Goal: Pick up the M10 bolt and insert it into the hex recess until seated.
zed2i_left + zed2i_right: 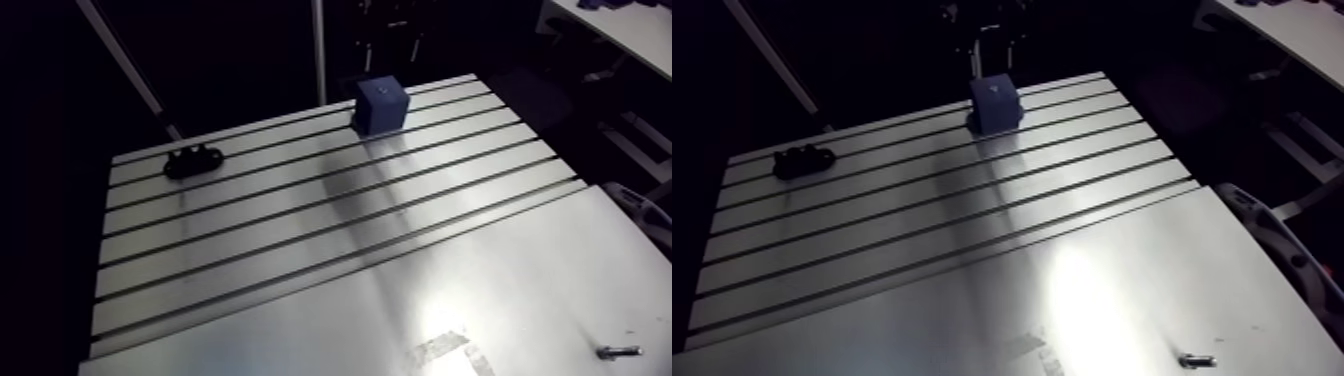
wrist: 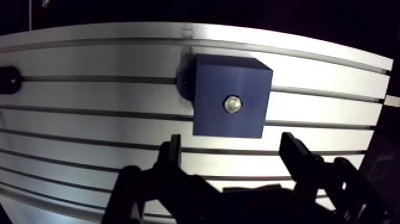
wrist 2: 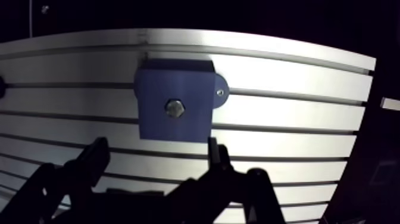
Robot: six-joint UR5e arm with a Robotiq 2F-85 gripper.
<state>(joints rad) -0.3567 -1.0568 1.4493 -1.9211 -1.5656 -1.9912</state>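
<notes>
A blue block (image 1: 381, 108) stands at the far side of the slotted table (image 1: 300, 230). In the wrist view a metal hex bolt head (image 2: 232, 104) sits in the middle of the block's top face (image 2: 214, 77). My gripper (image 2: 231, 143) hangs above the table just short of the block, open, with nothing between its fingers (image 2: 172, 152). A second small bolt (image 1: 618, 351) lies on its side on the smooth plate at the near right of the table.
A black clamp piece (image 1: 192, 160) lies on the slotted top at the far left. A round tab with a screw (image 3: 220, 92) holds the block to the table. The smooth plate (image 1: 480, 290) covers the near right part.
</notes>
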